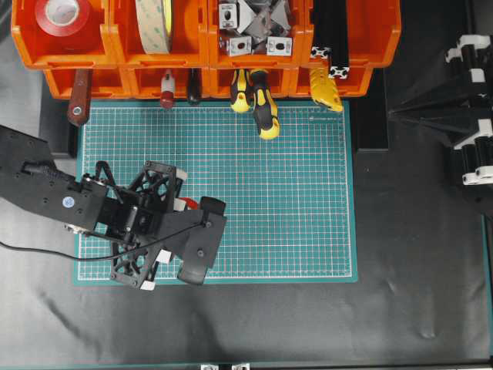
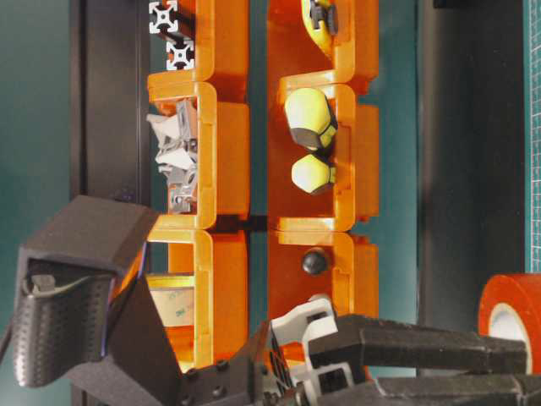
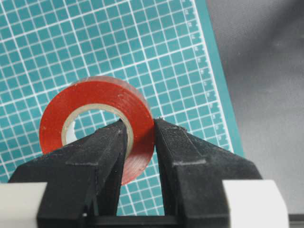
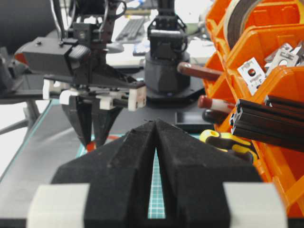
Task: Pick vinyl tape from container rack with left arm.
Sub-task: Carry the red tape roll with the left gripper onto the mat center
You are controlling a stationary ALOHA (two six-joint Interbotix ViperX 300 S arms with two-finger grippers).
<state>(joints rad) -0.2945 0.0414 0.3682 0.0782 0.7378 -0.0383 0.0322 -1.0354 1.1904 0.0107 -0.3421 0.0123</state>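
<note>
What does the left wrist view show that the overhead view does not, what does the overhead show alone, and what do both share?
Only the left wrist view shows the grip: the left tool pinches the vinyl tape through its wall, one finger inside the core and one outside, above the cutting mat.

Only the overhead view shows the container rack, another red roll in its left-hand bin, the cream tape roll and the right tool parked at the side.

Both show the green gridded mat and the left tool over it.
</note>
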